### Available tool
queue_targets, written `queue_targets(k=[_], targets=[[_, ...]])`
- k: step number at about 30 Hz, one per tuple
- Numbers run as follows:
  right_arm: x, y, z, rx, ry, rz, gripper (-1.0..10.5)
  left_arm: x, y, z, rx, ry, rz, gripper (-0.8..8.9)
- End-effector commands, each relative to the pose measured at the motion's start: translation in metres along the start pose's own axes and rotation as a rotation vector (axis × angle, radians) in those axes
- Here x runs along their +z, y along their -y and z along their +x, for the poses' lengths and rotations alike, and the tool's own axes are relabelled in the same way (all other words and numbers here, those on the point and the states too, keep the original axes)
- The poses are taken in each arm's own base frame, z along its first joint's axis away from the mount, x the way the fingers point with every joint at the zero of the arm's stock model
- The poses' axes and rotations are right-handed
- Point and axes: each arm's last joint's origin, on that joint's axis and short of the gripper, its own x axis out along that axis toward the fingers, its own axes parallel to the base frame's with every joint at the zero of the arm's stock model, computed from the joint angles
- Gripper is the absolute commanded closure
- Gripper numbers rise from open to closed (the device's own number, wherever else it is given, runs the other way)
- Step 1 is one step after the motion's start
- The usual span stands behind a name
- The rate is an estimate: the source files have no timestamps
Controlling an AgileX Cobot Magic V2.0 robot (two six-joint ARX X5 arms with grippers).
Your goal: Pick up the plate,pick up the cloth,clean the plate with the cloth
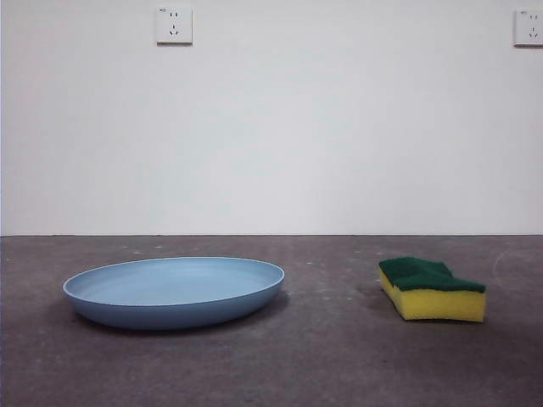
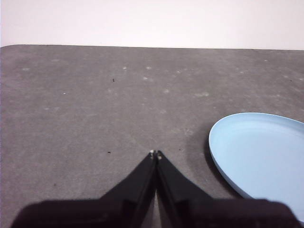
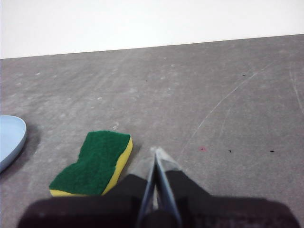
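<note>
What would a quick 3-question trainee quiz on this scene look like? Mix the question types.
1. True or false: the sponge lies on the plate.
2. Which side of the sponge faces up: A) green B) yellow?
3. Fill in: both the left gripper and the right gripper have their jaws ____.

Key: 1 false, they lie apart on the table; 2 A; 3 shut.

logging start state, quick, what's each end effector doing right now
Left end effector: closed, empty, beside the plate.
Right end effector: closed, empty, beside the sponge.
</note>
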Motion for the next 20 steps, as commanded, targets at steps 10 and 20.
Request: queue_targets(k=[10,20], targets=[[0.001,0.000,0.001,0.010,0.034,0.220,9.6,0.001,0.000,0.001,-0.003,0.039,0.011,8.14],[0.044,-0.004,-0.009,0.031,0.136,0.387,9.6,0.021,0.002,-0.005,-0.018,0.108,-0.093,8.21]])
